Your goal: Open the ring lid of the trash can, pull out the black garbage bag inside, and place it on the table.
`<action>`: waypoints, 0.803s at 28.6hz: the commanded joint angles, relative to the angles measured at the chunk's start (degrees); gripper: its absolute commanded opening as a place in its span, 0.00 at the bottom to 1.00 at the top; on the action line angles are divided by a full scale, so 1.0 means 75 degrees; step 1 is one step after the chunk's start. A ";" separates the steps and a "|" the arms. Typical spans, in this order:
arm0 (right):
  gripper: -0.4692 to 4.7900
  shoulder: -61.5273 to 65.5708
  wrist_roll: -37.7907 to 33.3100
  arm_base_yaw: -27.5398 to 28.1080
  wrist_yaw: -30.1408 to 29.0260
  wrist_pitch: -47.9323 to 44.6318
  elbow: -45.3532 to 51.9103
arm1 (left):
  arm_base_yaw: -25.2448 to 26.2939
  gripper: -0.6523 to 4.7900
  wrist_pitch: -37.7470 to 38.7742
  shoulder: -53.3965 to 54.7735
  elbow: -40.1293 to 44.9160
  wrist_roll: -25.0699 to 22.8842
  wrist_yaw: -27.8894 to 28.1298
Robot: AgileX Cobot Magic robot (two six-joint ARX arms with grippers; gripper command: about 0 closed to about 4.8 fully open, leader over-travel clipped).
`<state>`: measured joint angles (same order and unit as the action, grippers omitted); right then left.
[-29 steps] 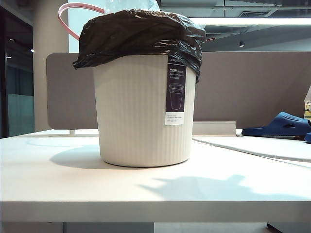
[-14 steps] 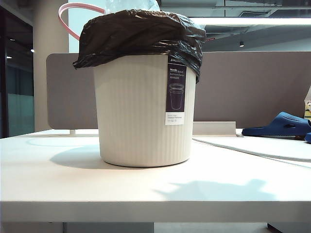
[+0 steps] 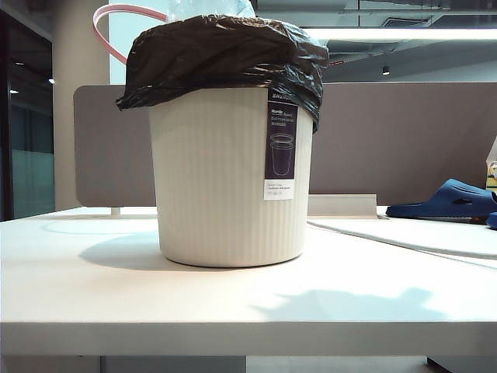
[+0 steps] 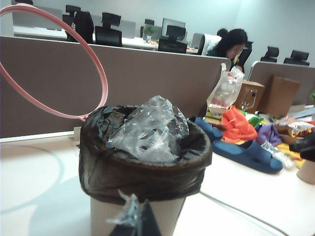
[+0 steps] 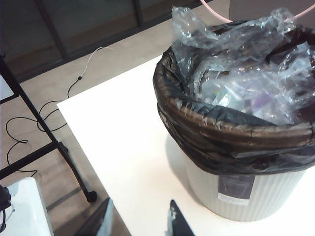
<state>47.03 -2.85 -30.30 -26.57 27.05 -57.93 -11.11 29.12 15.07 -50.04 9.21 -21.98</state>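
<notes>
Jaws cropped: left point(image 4: 135, 221) closed, right point(image 5: 140, 221) parted.

I count one cream-white ribbed plastic trash can point(image 3: 225, 179) and one glossy black garbage bag point(image 3: 221, 58) over its rim. Beside the can I see one salmon-pink ring lid point(image 4: 51, 64) and two blue slippers point(image 4: 243, 150).

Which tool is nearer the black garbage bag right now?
Right, probably. The right tool hangs above and beside the black garbage bag, jaws apart, and the bag looms large in its view. The left tool, shut, faces the bag's side from farther back.
</notes>
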 commanded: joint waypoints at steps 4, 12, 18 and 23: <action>0.36 -0.0026 0.0050 -0.0009 0.0015 -0.0009 -0.0029 | 0.0003 0.11 -0.1486 -0.0003 0.1081 0.0874 0.0044; 0.36 -0.0026 0.0073 -0.0009 0.0015 0.0026 -0.0020 | 0.0003 0.12 -0.3013 -0.0003 0.2302 0.2136 0.0458; 0.36 -0.0026 0.0076 -0.0009 0.0015 0.0026 -0.0020 | 0.0003 0.19 -0.4205 0.0012 0.3008 0.3456 0.0895; 0.36 -0.0026 0.0076 -0.0009 0.0012 0.0017 -0.0020 | 0.0003 0.23 -0.4677 0.0152 0.3529 0.4080 0.0892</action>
<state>47.03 -2.46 -30.30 -26.57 27.92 -57.93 -11.11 -3.97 15.59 -24.53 37.56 -15.35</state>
